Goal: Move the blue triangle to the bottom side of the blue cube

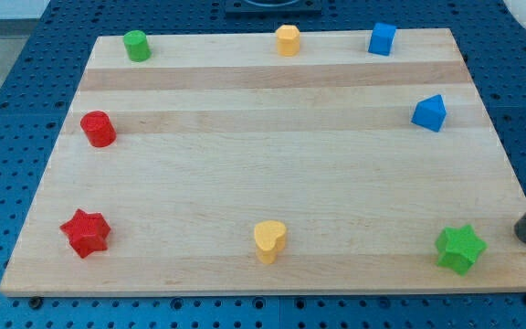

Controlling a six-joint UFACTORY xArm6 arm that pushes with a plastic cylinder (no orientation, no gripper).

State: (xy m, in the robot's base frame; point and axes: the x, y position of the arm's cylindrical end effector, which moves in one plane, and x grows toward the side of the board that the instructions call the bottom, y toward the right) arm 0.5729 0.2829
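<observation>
The blue triangle (429,112) sits near the right edge of the wooden board (272,164), below and a little right of the blue cube (382,39), which stands at the view's top right. My tip (524,239) is at the view's lower right, at the board's right edge, just right of the green star (459,249) and well below the blue triangle. It touches no block.
A green cylinder (136,45) and a yellow hexagonal block (287,40) stand along the top edge. A red cylinder (98,129) is at the left, a red star (85,232) at the lower left, a yellow heart (269,240) at the bottom centre.
</observation>
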